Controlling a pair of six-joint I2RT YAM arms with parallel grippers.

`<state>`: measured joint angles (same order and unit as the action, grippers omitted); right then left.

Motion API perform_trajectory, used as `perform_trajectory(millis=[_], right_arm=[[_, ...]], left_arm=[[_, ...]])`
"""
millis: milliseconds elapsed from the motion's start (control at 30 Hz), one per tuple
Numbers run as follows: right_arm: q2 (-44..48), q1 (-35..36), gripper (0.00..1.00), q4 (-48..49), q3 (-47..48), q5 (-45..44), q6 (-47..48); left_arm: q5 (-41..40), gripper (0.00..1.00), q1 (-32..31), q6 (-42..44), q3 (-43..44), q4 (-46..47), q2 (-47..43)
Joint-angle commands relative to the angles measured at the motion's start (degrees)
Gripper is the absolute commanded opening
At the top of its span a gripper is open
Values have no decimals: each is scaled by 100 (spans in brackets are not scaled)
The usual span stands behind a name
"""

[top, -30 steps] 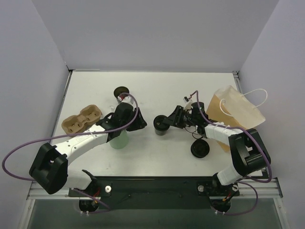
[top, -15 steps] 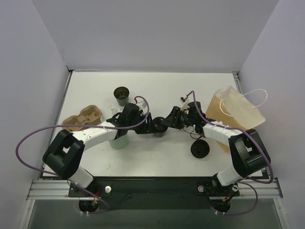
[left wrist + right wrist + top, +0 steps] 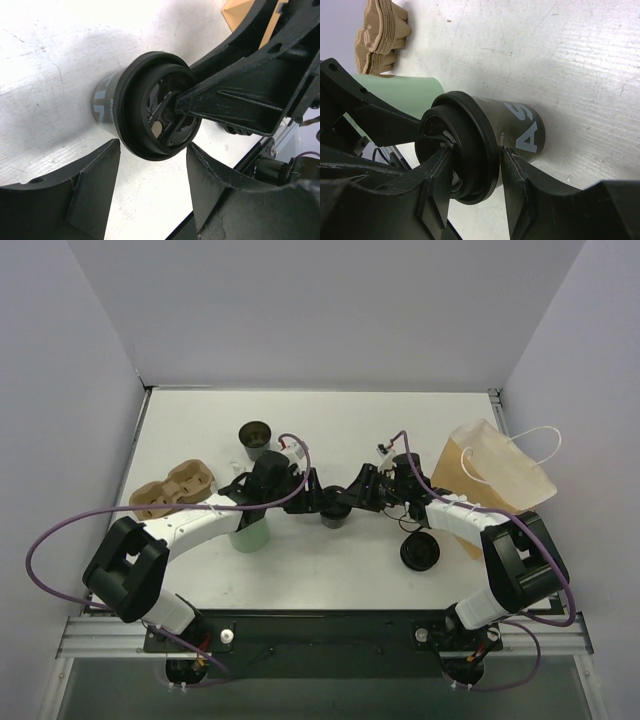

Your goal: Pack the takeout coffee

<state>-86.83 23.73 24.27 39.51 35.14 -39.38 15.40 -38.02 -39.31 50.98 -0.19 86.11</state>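
Note:
The takeout coffee (image 3: 334, 515) is a small black cup with pale lettering, standing mid-table. It also shows in the left wrist view (image 3: 150, 110) and the right wrist view (image 3: 520, 125). My right gripper (image 3: 347, 502) (image 3: 476, 150) is shut on its rim, one finger over the mouth and the other against the outer wall. My left gripper (image 3: 312, 502) (image 3: 154, 147) is open on the cup's left. Its two fingertips flank the near edge of the rim without touching it.
A green cup (image 3: 248, 533) stands under the left forearm. A brown cup carrier (image 3: 172, 490) lies at the left and a black cup with a brown inside (image 3: 255, 437) behind. A flat black lid (image 3: 420, 553) lies front right, next to a paper bag (image 3: 500, 475).
My left arm has swung right from above the green cup to the takeout coffee, and its jaws have widened. The right gripper has kept its hold in almost the same place.

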Motion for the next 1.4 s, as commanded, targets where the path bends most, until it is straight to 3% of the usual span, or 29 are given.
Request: perform_trajectory(millis=[0,233,533,667,800,1000,1300,1367], right_arm=[[-177,106,15,-1408,-329,-314,273],[-98,132,15,-1118,-514,-253,44],[-71,124,16,-810,-611,-183,-132],[25,80,25,-827,-602,-139,-219],[393,-87,37,-968,-558,-112,-246],[710,-482,46,-1425,-313,107,-27],[904,-755,52,-1812,-84,222,167],[913,-808,48,-1838,-57,196,202]], left_arm=[[-256,65,40,-15,158,167,-191],[-380,64,32,-77,88,343,55],[-177,55,23,-112,-79,651,459],[-397,47,23,-25,-123,415,486],[-564,46,23,107,-141,177,574],[-591,45,14,213,-168,106,714],[-617,45,-30,406,-27,-190,908],[-617,45,-39,459,8,-245,908]])
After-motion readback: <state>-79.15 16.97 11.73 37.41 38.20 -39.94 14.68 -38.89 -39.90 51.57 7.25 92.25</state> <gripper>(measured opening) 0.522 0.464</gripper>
